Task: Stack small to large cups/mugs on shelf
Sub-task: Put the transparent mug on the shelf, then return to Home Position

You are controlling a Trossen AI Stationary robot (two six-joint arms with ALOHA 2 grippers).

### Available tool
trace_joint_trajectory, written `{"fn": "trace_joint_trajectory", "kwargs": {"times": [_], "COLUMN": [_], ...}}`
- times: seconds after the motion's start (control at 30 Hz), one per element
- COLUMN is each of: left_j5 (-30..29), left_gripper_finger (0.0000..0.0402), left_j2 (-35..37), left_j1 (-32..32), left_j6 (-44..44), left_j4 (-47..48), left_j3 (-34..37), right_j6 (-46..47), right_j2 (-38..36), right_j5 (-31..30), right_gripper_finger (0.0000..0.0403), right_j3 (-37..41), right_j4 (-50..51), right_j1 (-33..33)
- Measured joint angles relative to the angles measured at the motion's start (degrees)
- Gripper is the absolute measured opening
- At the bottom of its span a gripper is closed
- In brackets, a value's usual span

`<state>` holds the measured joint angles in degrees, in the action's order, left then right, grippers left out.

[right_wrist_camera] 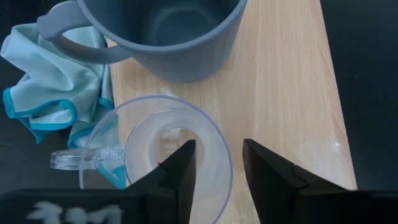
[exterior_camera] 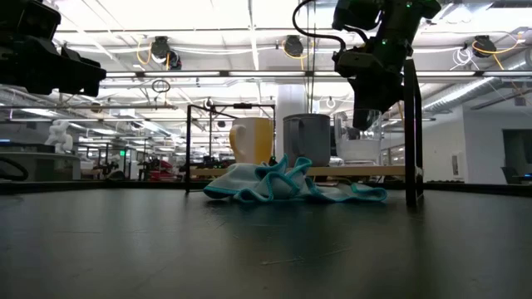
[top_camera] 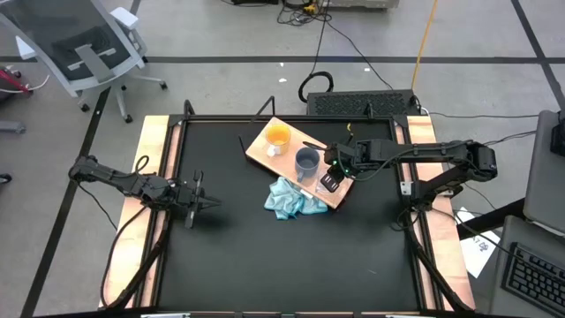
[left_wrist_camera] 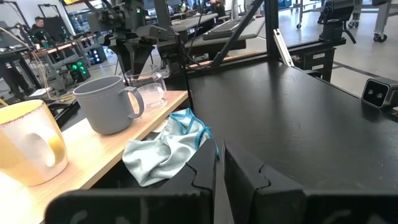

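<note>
— Where do we find the clear cup (right_wrist_camera: 158,152) right now?

— We see it upright on the light-wood shelf (right_wrist_camera: 286,93), near the board's end closest to the table's front, with its handle reaching out over the board's long edge toward the light blue cloth (right_wrist_camera: 53,81). The grey-blue mug (right_wrist_camera: 165,34) stands just beside it, farther along the board, apart from it by a thin strip of bare wood.

— And the right gripper (right_wrist_camera: 217,165)?

— It hangs directly over the clear cup, pointing down. Its two fingers (right_wrist_camera: 270,171) are parted only a little: one is inside the cup's mouth, the other just outside the rim, so the wall sits between them. We cannot tell whether either pad touches the glass, and nothing is held firmly.

— What about the third mug?

— The orange mug (top_camera: 277,137) with the white handle stands near the shelf's far end, well apart from the clear cup, with the grey-blue mug (top_camera: 306,161) between them. In the overhead view, the shelf (top_camera: 265,152) lies slantwise on the black table (top_camera: 238,256).

— The cloth?

— We see it crumpled on the table against the shelf's long edge, beside the grey-blue mug.

— The left gripper (top_camera: 196,200)?

— It waits near the table's left edge, well away from the shelf, its fingers (left_wrist_camera: 249,180) drawn together with a thin slit between them and holding nothing.
</note>
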<state>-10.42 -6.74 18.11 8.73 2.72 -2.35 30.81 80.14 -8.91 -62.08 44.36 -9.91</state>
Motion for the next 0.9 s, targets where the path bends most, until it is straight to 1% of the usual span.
{"fn": "trace_joint_trajectory", "kwargs": {"times": [0.23,0.47,0.6,0.7,0.8,0.9], "left_j5": [0.00,-0.02,-0.01,0.00,-0.02,-0.14], "left_gripper_finger": [0.0031,0.0031,0.0031,0.0031,0.0031,0.0030], "left_j2": [0.00,0.00,0.00,0.00,-0.02,-0.02], "left_j1": [0.00,0.00,-0.03,-0.04,-0.04,-0.04], "left_j6": [0.37,0.40,0.08,-2.33,-3.18,-0.20], "left_j4": [0.02,0.02,0.02,0.04,0.03,-0.03], "left_j3": [0.00,0.00,0.00,0.00,0.00,0.00], "right_j6": [-0.50,-1.41,-2.30,-6.96,-12.51,-16.68], "right_j2": [-1.31,-6.11,-9.34,-11.96,-14.73,-17.68], "right_j5": [0.16,0.18,0.18,0.18,0.23,0.23], "right_gripper_finger": [0.0137,0.0148,0.0148,0.0147,0.0134,0.0097], "right_j3": [-0.04,-0.09,-0.09,-0.09,-0.09,-0.09], "right_j4": [-0.39,-1.79,-6.00,-10.13,-13.96,-14.07], "right_j1": [0.00,0.00,0.06,1.04,2.46,3.91]}}
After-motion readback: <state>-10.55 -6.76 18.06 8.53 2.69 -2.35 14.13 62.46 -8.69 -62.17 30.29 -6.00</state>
